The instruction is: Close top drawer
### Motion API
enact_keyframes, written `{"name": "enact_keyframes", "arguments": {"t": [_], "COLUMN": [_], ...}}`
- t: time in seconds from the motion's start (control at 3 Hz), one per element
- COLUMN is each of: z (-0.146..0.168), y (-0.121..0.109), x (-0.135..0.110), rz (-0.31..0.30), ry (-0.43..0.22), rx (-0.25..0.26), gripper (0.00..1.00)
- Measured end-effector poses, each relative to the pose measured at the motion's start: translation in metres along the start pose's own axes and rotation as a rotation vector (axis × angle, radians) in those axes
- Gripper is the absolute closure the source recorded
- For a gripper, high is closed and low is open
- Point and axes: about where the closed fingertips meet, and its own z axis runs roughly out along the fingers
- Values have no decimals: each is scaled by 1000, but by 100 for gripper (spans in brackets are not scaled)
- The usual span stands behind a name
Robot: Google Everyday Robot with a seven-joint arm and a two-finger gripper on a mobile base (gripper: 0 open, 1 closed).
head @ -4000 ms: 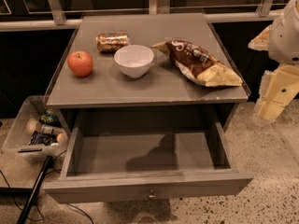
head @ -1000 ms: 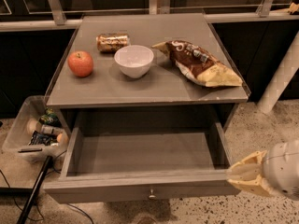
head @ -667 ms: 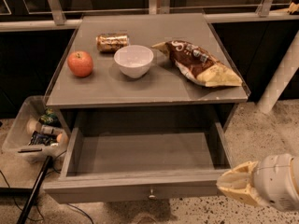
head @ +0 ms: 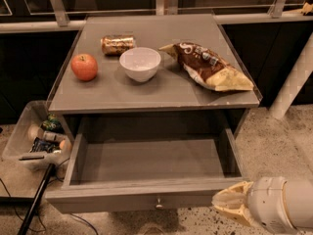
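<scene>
The top drawer (head: 151, 196) is a wide grey wooden drawer, pulled far out of the cabinet and empty inside. Its flat front faces me with a small round metal knob (head: 158, 204) at centre. My gripper (head: 222, 204) comes in from the lower right. Its cream tip sits just in front of the right end of the drawer front, to the right of the knob. The white wrist (head: 281, 204) is behind it at the frame's corner.
On the cabinet top (head: 161, 94) lie a red apple (head: 84, 66), a white bowl (head: 140, 63), a can on its side (head: 117, 44) and a chip bag (head: 210, 67). A clear bin of items (head: 34, 136) stands on the floor at left, with a black rod (head: 36, 199) leaning there.
The gripper came down from the upper right to the lower right. Over the last second it has moved left along the drawer front towards the knob. The drawer has not moved.
</scene>
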Motion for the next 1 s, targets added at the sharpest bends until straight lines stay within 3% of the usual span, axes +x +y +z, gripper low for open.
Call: {"name": "enact_keyframes", "arguments": {"t": [0.67,1.0], "z": [51,68], "y": [2,0], "x": [6,19], "rz": [-112,-125], "ry": [24,43], "rx": [-41,-42], "gripper": [100,100]}}
